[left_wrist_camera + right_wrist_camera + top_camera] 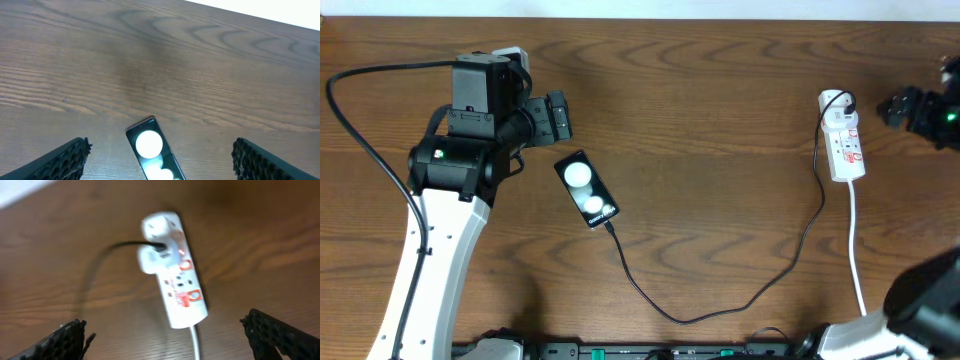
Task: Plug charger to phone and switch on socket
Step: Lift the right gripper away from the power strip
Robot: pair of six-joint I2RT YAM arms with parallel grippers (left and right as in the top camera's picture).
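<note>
Phone (pixel 151 156) lies just ahead of left end effector (pixel 559 116), jaws wide, untouched.

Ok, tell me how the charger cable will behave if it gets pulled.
Probably floppy: the charger lies in a slack loop on the table. Likely light, being so thin. A tug may drag the phone, since its tip meets the phone's end.

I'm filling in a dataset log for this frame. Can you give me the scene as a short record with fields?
phone: flat on the table, screen up
charger: runs from the socket in a loop; its tip meets the phone's end, seating unclear
socket: white strip, white plug in its far end
left gripper: open, empty, beside the phone
right gripper: open, empty, beside the socket
</note>
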